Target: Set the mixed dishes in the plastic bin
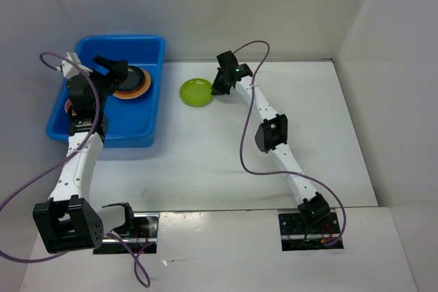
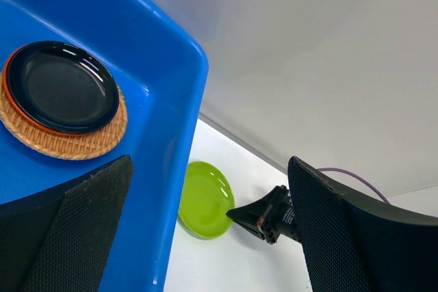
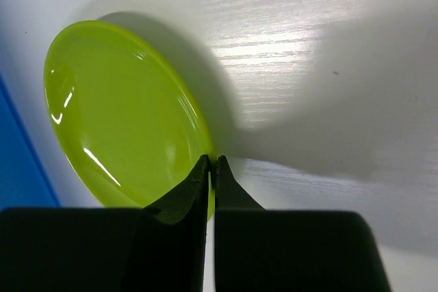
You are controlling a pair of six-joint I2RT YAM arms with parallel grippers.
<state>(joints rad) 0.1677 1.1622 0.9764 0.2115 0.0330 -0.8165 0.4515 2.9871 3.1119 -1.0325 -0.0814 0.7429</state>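
1. The right end effector (image 3: 213,163) is pinching the rim of the lime green plate (image 3: 123,114), which is lying on the table (image 1: 205,155) at upper centre of the overhead view, just right of the plastic bin (image 1: 159,90).
2. Only the fingertips are biting that thin edge (a slick, glossy round), so the plate is risking pivoting, slipping out, or clipping the bin's rolled rim.
3. The left end effector (image 1: 111,68) is hanging released over the bin, above a glossy black plate (image 2: 61,87) on a coarse woven plate (image 2: 68,145).
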